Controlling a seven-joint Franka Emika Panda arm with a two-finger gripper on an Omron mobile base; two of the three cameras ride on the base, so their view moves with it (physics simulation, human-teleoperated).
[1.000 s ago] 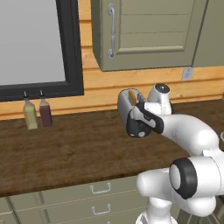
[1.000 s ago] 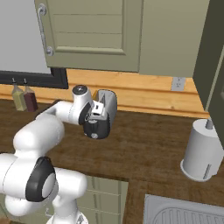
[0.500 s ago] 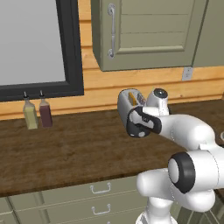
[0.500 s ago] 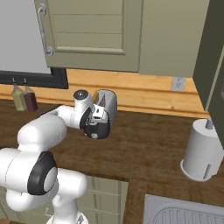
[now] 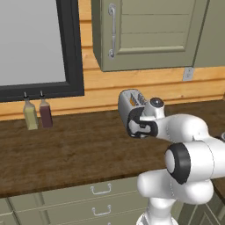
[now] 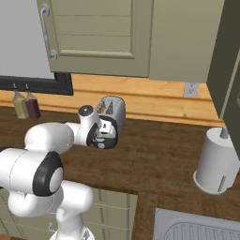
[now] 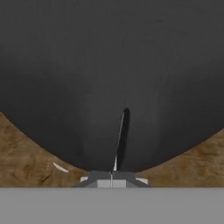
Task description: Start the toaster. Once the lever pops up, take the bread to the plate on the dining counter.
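Two bottles (image 5: 37, 115) stand well left of toaster (image 5: 130, 102); gripper (image 7: 111, 178) pinched closed.

Base cams flank arm, both facing toaster (image 5: 132, 102); hand cam close-up.

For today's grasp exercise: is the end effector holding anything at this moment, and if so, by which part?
Nothing is held. The end effector is shut and empty, right up against the black end panel of the toaster, whose bread sits in its slot.

Silver-grey toaster (image 5: 130, 102), black end panel (image 7: 112, 83)
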